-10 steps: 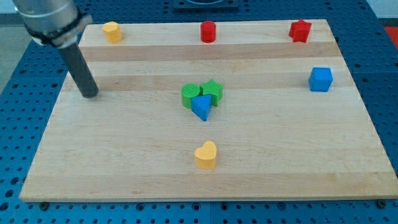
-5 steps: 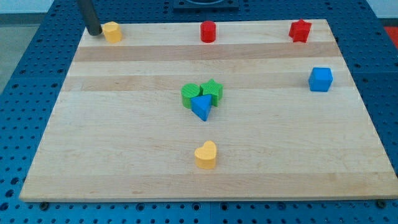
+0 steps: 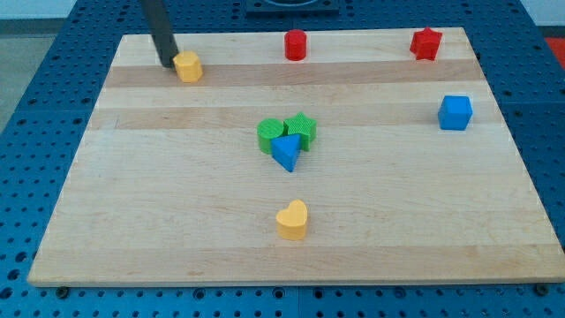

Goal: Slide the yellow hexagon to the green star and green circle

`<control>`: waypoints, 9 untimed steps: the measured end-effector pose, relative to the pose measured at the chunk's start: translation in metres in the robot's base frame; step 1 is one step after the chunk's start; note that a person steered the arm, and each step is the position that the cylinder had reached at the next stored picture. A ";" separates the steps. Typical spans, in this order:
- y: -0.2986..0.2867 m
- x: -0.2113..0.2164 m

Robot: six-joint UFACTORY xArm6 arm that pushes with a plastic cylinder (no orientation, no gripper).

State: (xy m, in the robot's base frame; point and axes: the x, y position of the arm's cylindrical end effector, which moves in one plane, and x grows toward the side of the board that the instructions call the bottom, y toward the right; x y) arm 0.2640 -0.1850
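The tool is a plain dark rod with no jaws to spread or press; my tip (image 3: 166, 64) touches the small yellow hexagon block (image 3: 187, 66) lying directly to its right on the light wooden desk (image 3: 132, 221). From my tip, the green circle block (image 3: 270, 135) and green star block (image 3: 303, 129) lie farther right and toward the view's bottom. The required push runs along that diagonal.

Pale wooden board (image 3: 177, 221) on blue perforated table (image 3: 35, 106).
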 end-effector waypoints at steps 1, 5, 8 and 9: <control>0.033 0.003; 0.092 0.060; 0.077 0.105; 0.050 0.104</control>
State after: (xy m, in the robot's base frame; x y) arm 0.3681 -0.1348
